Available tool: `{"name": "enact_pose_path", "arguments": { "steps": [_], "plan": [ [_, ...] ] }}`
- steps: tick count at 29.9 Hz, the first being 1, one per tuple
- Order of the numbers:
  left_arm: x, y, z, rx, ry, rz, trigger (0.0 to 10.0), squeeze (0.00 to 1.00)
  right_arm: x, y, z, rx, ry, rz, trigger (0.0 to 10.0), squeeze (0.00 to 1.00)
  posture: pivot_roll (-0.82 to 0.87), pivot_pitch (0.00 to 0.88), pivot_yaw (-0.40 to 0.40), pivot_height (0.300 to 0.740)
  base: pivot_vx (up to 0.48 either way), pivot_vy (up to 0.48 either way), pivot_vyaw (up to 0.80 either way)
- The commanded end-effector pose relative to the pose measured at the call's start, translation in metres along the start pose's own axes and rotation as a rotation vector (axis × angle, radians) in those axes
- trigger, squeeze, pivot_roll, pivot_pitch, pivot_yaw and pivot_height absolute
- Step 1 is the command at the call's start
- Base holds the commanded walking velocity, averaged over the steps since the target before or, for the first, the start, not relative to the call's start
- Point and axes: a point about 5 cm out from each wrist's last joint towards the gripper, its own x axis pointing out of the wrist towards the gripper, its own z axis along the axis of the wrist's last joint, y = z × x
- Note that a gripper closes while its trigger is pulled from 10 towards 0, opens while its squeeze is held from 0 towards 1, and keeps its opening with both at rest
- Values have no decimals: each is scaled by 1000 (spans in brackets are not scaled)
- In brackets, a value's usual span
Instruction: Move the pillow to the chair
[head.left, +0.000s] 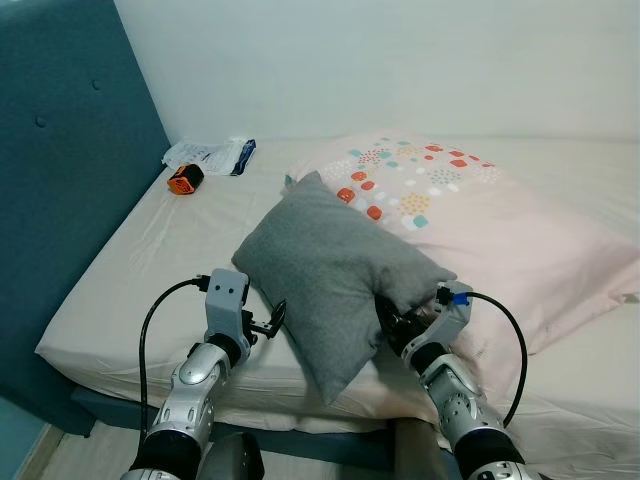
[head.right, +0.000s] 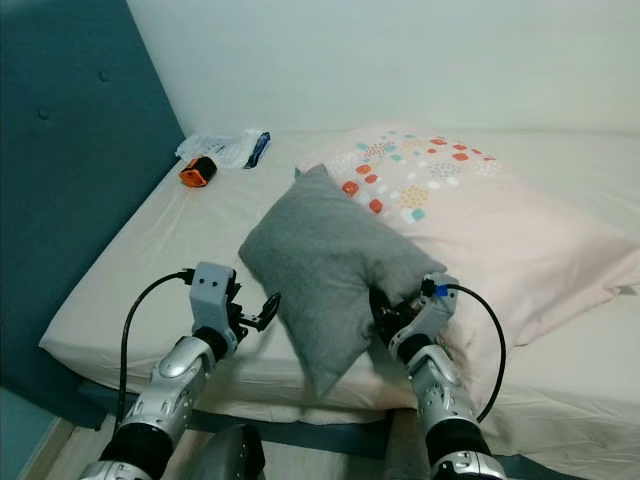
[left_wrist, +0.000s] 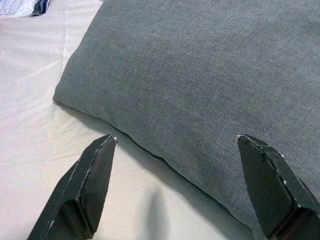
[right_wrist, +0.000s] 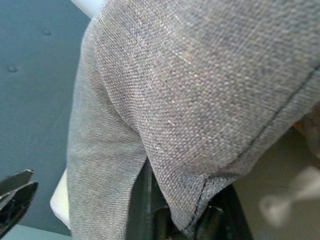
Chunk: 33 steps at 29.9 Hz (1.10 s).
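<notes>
The grey woven fabric pillow (head.left: 335, 275) sits near the front edge of the bed with its pale cream sheet (head.left: 150, 260), tilted up, one corner hanging past the mattress edge and its far side leaning on the large pink pillow printed with coloured dots (head.left: 480, 215). The right gripper (head.left: 395, 325) is tucked under the grey pillow's right corner, and its black fingers are clamped on the seamed edge there, the cloth bunched between them. The left gripper (left_wrist: 175, 185) hovers just beside the pillow's left edge with its two black fingers (left_wrist: 92, 180) spread wide apart, not touching the fabric. Toward the teal padded headboard (head.left: 60, 170) lie a small orange and black object (head.left: 185, 179) and a white printed packet (head.left: 210, 155), well apart from the pillow.
</notes>
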Motion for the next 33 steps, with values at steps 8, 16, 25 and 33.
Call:
{"name": "enact_pose_path", "arguments": {
  "steps": [8, 16, 25, 33],
  "plan": [
    [0, 17, 4, -60, 2, 64, 10000, 0, -7, 14, 5, 47, -48, 138, 0, 0, -72, 11, 80, 568, 0, 0, 0],
    [0, 21, 6, -75, -6, 77, 10000, 0, -40, -13, 12, -310, -1, -202, 0, 0, -90, 21, 95, 568, 0, 0, 0],
    [2, 17, 5, -89, -4, 64, 10000, 0, -53, -6, 21, -396, -42, -275, 0, 0, -97, 21, 89, 568, 0, 0, 0],
    [2, 14, 0, -88, 19, 62, 10000, 0, -63, -27, -3, -411, 91, -389, 0, 0, -98, 16, 89, 568, 0, 0, 0]
  ]
}}
